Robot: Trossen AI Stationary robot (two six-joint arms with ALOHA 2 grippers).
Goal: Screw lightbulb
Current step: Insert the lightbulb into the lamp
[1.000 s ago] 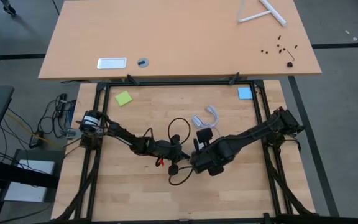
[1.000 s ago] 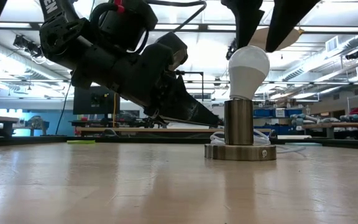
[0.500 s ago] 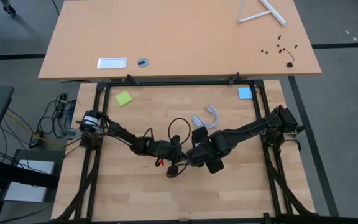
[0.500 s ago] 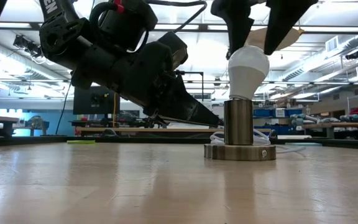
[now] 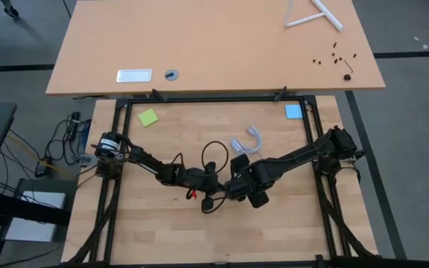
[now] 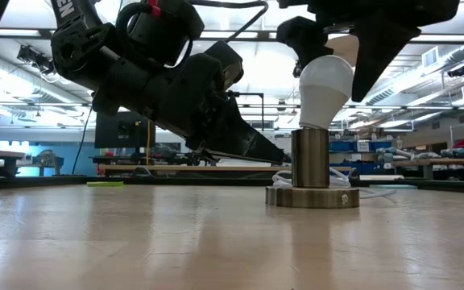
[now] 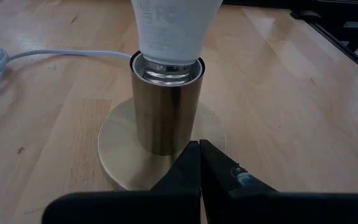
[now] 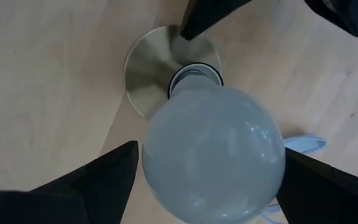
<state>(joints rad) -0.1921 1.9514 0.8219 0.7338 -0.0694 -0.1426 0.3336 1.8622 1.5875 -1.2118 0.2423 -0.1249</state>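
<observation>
Low view: lightbulb (image 6: 322, 90) stands with its screw end down in the brass socket (image 6: 311, 171), globe leaning slightly off vertical toward 1 o'clock. Right gripper (image 6: 341, 50) sits directly over it, jaws spread wide, one finger either side of the globe; actual contact cannot be told. Right wrist view, looking straight down: frosted globe (image 8: 213, 154) fills the gap between the two dark fingers (image 8: 114, 171), with the socket's round base plate (image 8: 146, 73) at about 11 o'clock beyond it. Left gripper (image 7: 199, 163) is fully closed, holding nothing, its tip down at the near edge of the base plate. Left wrist view shows the bulb's threaded neck inside the socket barrel (image 7: 165, 102); white cord (image 7: 17, 56) runs off at 9 o'clock.
</observation>
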